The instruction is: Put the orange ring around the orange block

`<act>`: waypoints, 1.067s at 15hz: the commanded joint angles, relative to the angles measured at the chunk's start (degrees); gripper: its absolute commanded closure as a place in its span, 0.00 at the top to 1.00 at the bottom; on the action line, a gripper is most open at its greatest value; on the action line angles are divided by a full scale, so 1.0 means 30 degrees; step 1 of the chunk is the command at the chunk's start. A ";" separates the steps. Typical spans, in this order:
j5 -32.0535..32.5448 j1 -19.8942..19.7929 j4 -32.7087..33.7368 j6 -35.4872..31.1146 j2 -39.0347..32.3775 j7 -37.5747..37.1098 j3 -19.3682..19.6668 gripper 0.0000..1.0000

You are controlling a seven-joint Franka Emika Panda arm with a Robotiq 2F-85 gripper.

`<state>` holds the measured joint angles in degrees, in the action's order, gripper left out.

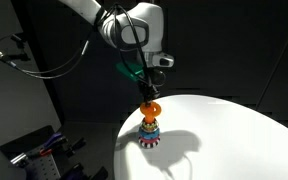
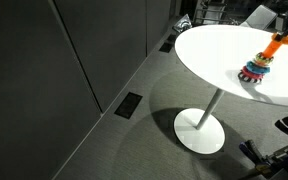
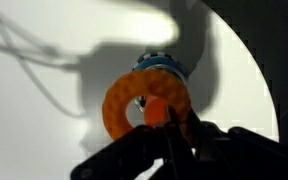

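Note:
My gripper [image 1: 149, 93] is shut on the orange ring [image 1: 151, 102] and holds it just above the multicoloured ring-stack toy [image 1: 149, 130] on the round white table [image 1: 234, 140]. In the wrist view the orange ring [image 3: 124, 100] hangs from my jaws [image 3: 169, 120], with the toy's blue ring [image 3: 159, 66] below it. The orange block [image 3: 154, 112] shows as an orange tip through the ring's hole. In an exterior view the ring [image 2: 274, 45] sits over the toy [image 2: 254, 71] at the frame's right edge.
The round white table [image 2: 209, 55] stands on a single pedestal foot [image 2: 200, 130] over grey carpet. Dark panels [image 1: 44, 60] and cables stand behind the arm. A floor outlet plate [image 2: 129, 104] lies by the wall.

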<state>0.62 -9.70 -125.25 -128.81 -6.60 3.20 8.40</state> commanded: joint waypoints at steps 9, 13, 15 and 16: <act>-0.0317 0.0115 0.0161 -0.1292 -0.0316 0.0596 -0.0298 0.06; -0.0311 0.0159 0.0116 -0.1592 -0.0292 0.0615 -0.0403 0.06; -0.0268 0.0190 0.0129 -0.1634 -0.0307 0.0617 -0.0424 0.06; -0.0259 0.0200 0.0144 -0.1610 -0.0313 0.0607 -0.0433 0.06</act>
<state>0.59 -9.39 -125.27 -133.42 -7.45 3.92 7.05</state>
